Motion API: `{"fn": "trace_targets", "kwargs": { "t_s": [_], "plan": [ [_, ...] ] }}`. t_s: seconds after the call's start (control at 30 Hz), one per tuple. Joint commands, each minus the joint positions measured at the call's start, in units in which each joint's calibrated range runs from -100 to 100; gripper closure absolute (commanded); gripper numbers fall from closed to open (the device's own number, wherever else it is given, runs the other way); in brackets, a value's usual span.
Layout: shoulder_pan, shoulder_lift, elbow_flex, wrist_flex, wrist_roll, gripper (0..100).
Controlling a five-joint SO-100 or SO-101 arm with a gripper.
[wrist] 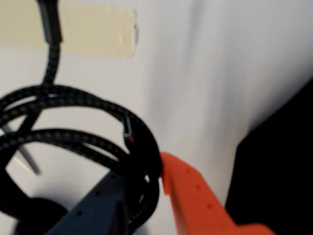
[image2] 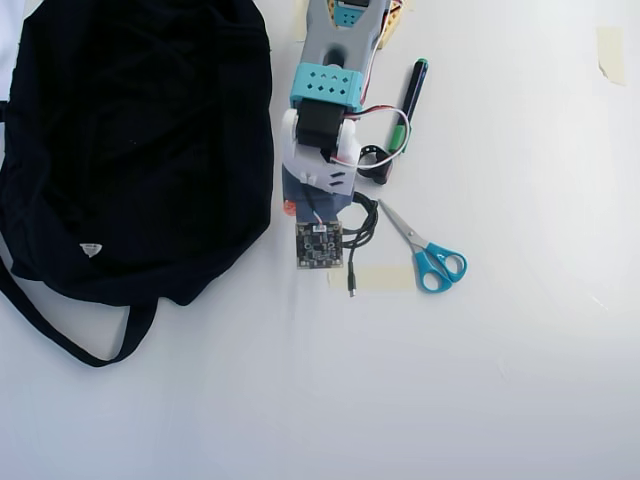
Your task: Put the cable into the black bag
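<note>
The cable is a braided black cord wound in a small loop, filling the lower left of the wrist view. Its tail runs up over a strip of tape. My gripper is shut on the cable's loop, with the grey jaw to the left of the strands and the orange jaw pressed against them on the right. From overhead, the gripper sits under the arm's camera board, with the cable bulging out to its right and the plug pointing down. The black bag lies just to the left; its edge shows dark at the wrist view's right.
Blue-handled scissors lie right of the cable, beside a beige tape strip. A green-capped black marker and a small black ring clip sit next to the arm. The bag's strap loops out at lower left.
</note>
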Motion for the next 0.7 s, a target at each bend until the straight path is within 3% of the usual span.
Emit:
{"fn": "trace_targets", "kwargs": {
  "t_s": [0.0, 0.37, 0.67],
  "plan": [
    [-0.83, -5.78, -2.38, 1.31, -4.74, 98],
    [-0.76, -9.68, -2.2, 4.24, -17.33, 98],
    [4.63, -12.91, -1.57, 8.55, -17.96, 98]
  ]
}}
